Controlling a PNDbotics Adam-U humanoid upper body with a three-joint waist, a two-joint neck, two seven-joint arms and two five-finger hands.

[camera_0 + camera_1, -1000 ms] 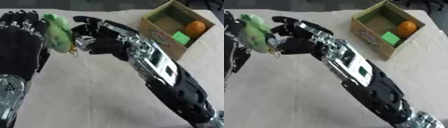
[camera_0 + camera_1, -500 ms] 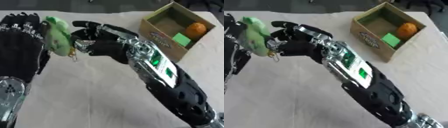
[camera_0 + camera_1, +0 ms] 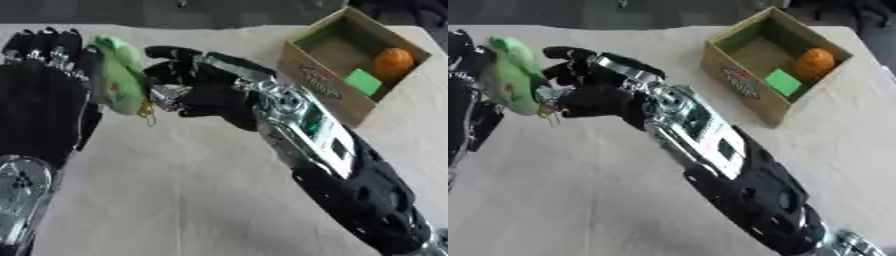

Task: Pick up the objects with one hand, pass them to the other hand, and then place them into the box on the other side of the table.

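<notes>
Left hand (image 3: 39,95) is upright at the far left with fingers bent; the green soft toy (image 3: 116,80) rests against its palm side. Right hand (image 3: 197,85) has reached across, fingers open and extended towards the toy's right side. They are not clasping it. Looks like the handover is mid-way: the pickup is done, but the pass is not finished and the placing is left. The cardboard box (image 3: 741,80) sits far right, well apart, already holding an orange ball (image 3: 815,62) and a green block (image 3: 782,81). The white cloth (image 3: 175,200) between is bare, so nothing blocks the route.
</notes>
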